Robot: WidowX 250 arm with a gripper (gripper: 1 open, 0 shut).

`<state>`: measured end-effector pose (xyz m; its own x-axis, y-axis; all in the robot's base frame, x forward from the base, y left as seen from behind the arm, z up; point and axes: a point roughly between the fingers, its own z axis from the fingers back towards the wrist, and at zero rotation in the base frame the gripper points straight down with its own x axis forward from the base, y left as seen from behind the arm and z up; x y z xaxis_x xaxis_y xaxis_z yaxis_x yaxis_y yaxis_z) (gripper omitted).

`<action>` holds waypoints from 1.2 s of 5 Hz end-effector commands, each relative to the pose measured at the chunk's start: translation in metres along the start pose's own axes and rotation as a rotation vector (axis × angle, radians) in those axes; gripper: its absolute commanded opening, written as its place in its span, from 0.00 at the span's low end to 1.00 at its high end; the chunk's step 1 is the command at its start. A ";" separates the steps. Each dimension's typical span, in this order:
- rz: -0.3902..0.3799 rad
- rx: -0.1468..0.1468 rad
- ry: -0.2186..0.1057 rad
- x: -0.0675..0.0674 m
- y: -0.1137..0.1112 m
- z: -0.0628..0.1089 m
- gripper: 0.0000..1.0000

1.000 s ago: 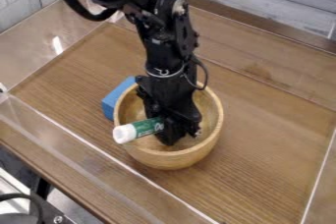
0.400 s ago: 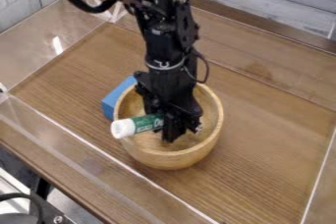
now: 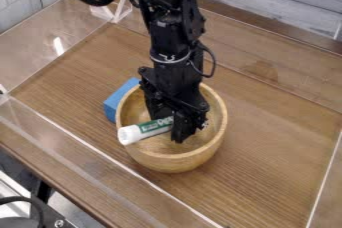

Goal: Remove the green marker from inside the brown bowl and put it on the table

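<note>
Evidently, the black claw point(image 3: 171, 124) pointed straight down into the round light-brown wooden bowl point(image 3: 207, 144), apparently gripping the short green, white-capped marker point(image 3: 143, 130) crosswise, ready for transfer to the dark wood-grain bench point(image 3: 267, 82).

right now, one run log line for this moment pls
stage: lifting out | gripper: jaws around green marker, pointing down | green marker: over brown bowl, white end toward rim | table: marker not placed yet

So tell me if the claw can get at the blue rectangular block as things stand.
Probably not directly. The claw is down inside the round light-brown wooden bowl at the green marker with the white cap, and the blue rectangular block sits behind the bowl's wall, partly hidden.
</note>
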<state>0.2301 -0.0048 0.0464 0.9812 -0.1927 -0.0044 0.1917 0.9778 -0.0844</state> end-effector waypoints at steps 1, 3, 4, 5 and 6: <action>-0.022 0.016 -0.071 0.012 0.000 0.020 0.00; -0.031 0.012 -0.079 0.015 -0.001 0.028 0.00; -0.036 0.009 -0.084 0.016 -0.003 0.031 0.00; -0.043 0.003 -0.088 0.017 -0.004 0.034 0.00; -0.050 0.000 -0.093 0.018 -0.005 0.036 0.00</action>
<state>0.2346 -0.0088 0.0636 0.9743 -0.2250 0.0137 0.2252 0.9689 -0.1030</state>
